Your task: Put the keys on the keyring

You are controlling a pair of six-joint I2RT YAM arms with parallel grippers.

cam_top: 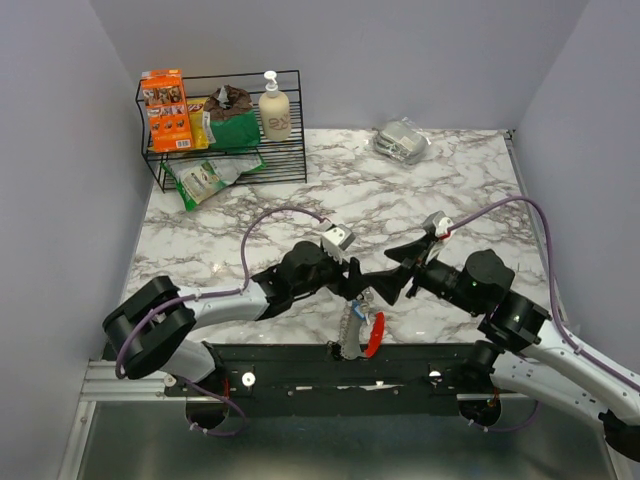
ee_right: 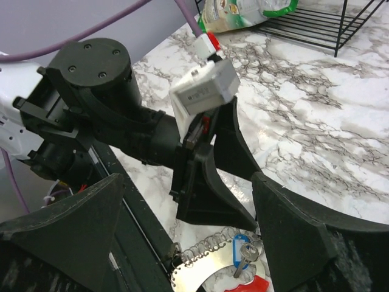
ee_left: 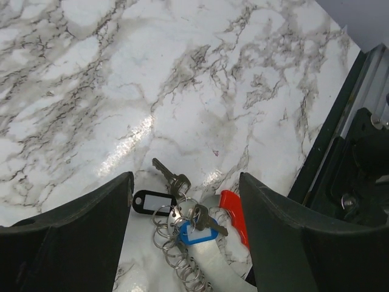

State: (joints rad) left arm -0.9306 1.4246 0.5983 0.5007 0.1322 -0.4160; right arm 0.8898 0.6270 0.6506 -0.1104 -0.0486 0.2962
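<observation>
The left gripper (ee_left: 185,182) hangs with its fingers (ee_left: 79,237) spread wide apart and nothing between them. The right gripper (ee_right: 188,201) is likewise spread and empty, facing the left one. Both hover over the marble desk (cam_top: 400,200), a little beyond the black base rail (cam_top: 300,365). The keyring (ee_left: 179,258), a silver chain of small rings with a red clip (ee_left: 234,213), lies flat on the desk just beyond that rail, its chain end reaching the rail's edge. The keys (ee_left: 172,176) lie bunched at the chain's far end from the rail, one beside a blue tag (ee_left: 196,234) and another beside a black tag (ee_left: 152,201). A wire rack (cam_top: 290,150) stands well beyond the rail.
</observation>
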